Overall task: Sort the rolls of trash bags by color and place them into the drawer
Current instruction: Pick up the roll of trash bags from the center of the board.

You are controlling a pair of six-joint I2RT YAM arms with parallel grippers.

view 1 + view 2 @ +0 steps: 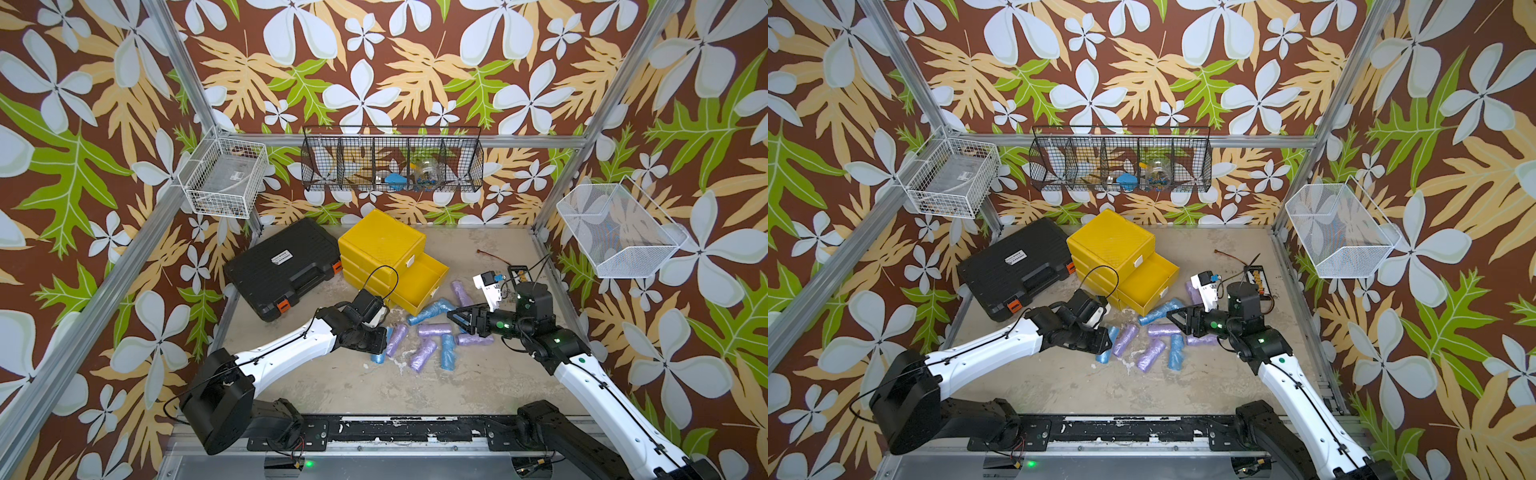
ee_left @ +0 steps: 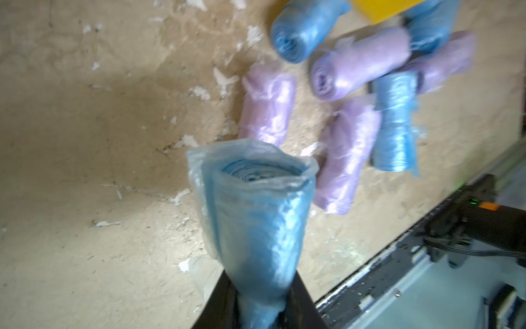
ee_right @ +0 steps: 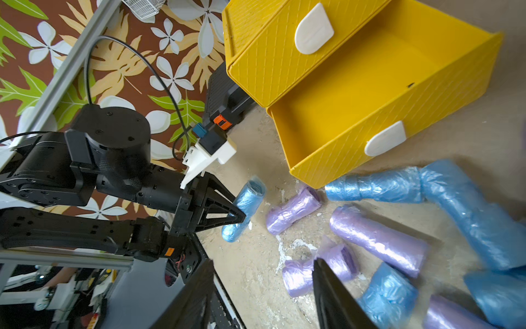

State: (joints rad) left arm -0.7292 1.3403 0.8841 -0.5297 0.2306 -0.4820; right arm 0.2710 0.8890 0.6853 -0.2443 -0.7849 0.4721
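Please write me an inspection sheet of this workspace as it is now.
Surface: beige tabletop, worn, white flakes.
Job's things: blue rolls and lilac rolls lie loose before the yellow drawer unit; its open drawer looks empty.
Clutter: black tool case, circuit board.
Grippers: left gripper, jaws shut on a blue roll; right gripper open, over the rolls.
Cables: black cable loops over left wrist; reddish wire on tabletop.
Surroundings: floral walls, three wire baskets.

Bright, even light cast soft shadows. Blur smeared the left wrist view. In both top views a green lamp (image 1: 308,462) glowed at six o'clock.
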